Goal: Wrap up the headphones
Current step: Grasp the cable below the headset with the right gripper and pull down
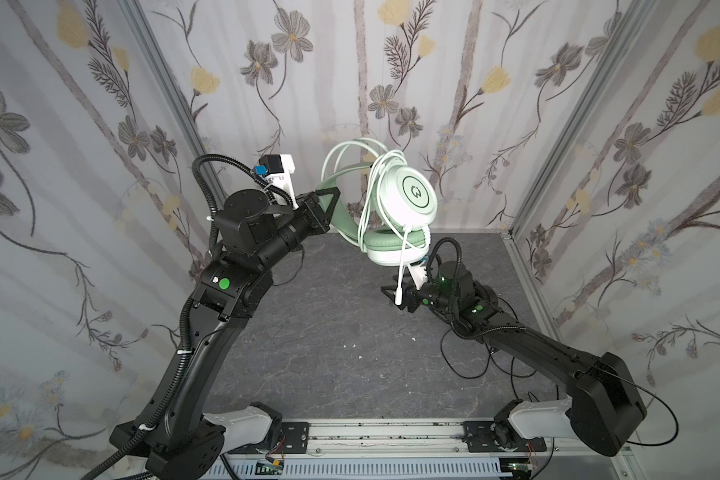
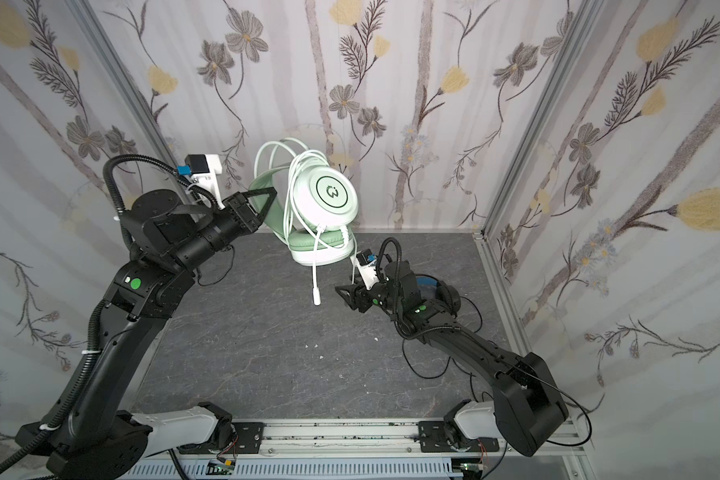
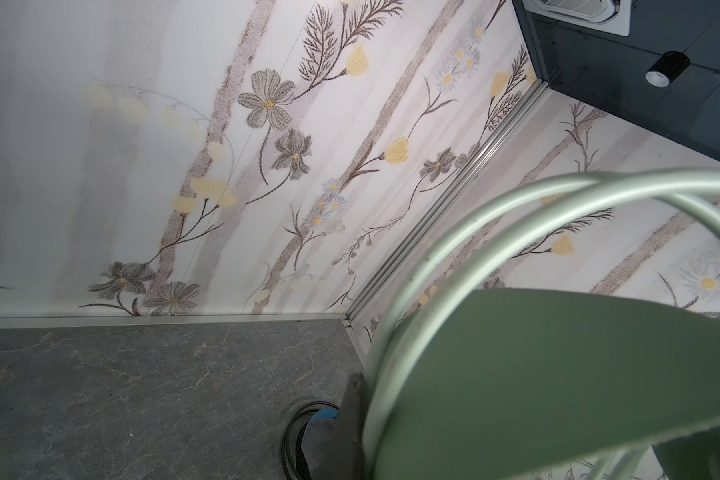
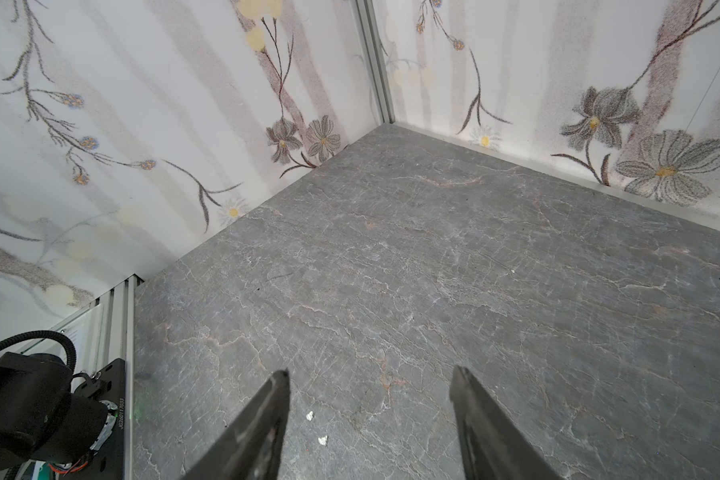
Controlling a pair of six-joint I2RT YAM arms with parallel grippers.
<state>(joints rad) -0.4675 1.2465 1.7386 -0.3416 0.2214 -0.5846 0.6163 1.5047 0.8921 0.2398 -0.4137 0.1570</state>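
Note:
The pale mint green headphones (image 1: 416, 195) (image 2: 333, 195) hang in the air near the back wall. My left gripper (image 1: 336, 196) (image 2: 272, 194) is shut on their green headband (image 3: 558, 374), with one dark finger (image 3: 350, 415) against its edge. Their whitish cable (image 1: 350, 158) (image 2: 275, 153) loops round the band and cups, and a white end (image 1: 399, 291) (image 2: 316, 291) dangles free. My right gripper (image 1: 391, 296) (image 2: 344, 294) (image 4: 368, 374) is open well above the table, empty. The black headphones with the blue band (image 2: 433, 286) (image 3: 314, 417) lie mostly hidden behind my right arm.
A thin black cable (image 1: 462, 361) (image 2: 429, 365) trails over the grey table (image 1: 329, 365) beside my right arm. Small white crumbs (image 1: 350, 345) (image 4: 316, 428) lie mid-table. Floral walls (image 1: 80, 166) close three sides, and a metal rail (image 1: 383, 434) runs along the front.

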